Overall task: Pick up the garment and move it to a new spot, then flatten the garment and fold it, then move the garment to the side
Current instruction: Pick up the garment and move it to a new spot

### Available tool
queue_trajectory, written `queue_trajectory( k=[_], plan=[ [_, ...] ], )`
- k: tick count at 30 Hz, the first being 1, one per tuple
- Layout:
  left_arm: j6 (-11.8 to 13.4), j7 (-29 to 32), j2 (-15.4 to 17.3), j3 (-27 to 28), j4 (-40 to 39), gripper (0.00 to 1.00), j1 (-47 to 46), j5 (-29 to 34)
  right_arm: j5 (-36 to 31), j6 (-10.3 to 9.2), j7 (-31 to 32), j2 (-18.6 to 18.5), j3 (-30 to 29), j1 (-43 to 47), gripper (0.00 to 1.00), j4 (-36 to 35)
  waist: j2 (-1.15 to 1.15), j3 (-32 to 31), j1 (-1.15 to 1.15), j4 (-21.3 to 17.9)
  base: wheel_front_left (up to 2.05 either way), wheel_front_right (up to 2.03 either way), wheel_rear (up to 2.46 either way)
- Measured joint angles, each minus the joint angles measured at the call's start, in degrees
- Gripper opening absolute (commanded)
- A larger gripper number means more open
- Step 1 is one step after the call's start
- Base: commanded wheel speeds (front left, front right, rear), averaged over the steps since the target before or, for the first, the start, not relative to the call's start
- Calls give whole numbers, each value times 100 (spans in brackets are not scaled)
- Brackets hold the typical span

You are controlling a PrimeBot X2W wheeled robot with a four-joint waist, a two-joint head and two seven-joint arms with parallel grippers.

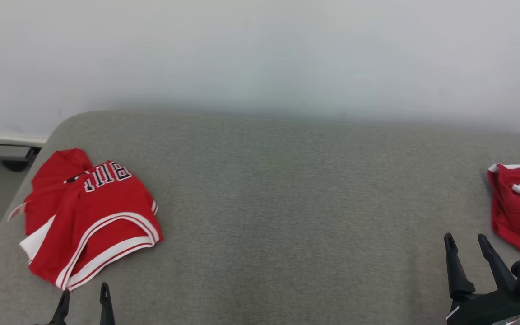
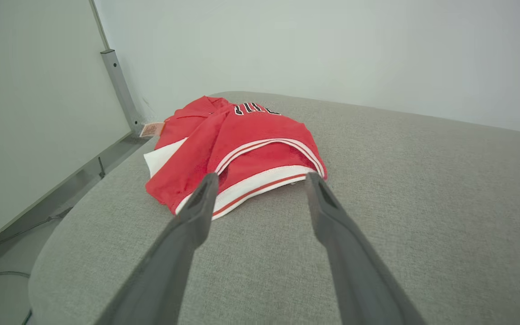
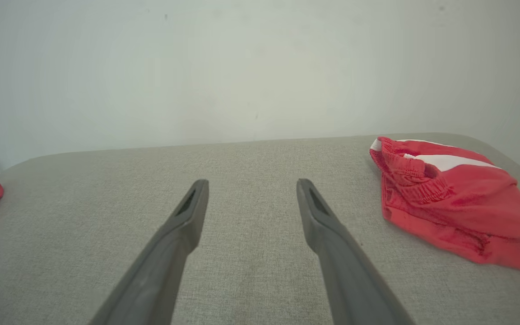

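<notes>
A red garment (image 1: pixel 86 216) with white trim and black-and-white lettering lies bunched at the left end of the grey cushioned surface (image 1: pixel 287 203). My left gripper (image 1: pixel 84 291) stands open just short of its near hem, touching nothing. In the left wrist view the same red garment (image 2: pixel 237 144) lies right beyond the open left gripper (image 2: pixel 261 177). A second red garment (image 1: pixel 519 207) with a white band and a gathered waistband lies crumpled at the right edge. My right gripper (image 1: pixel 465 238) is open to its left, empty. In the right wrist view that second garment (image 3: pixel 454 203) sits to the right of the open right gripper (image 3: pixel 252 183).
A pale wall (image 1: pixel 260 54) rises behind the surface. At the left the surface's rounded corner drops to the floor (image 2: pixel 2 289), where a metal post (image 2: pixel 120 85) and a panel stand. A tag (image 2: pixel 151 130) sticks out of the left garment over that edge.
</notes>
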Motion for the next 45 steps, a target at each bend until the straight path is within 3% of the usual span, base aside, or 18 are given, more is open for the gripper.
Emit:
queue_trajectory(
  k=[26,45],
  plan=[
    [0,82,174,191,-96,100,30,23,-34,9,111,130,276,-67,100,41,0,-157,0,1854,0,0,0],
    [1,82,143,350,-276,100,149,3,-101,109,208,190,443,-385,100,257,0,-97,0,2013,0,0,0]
  ],
)
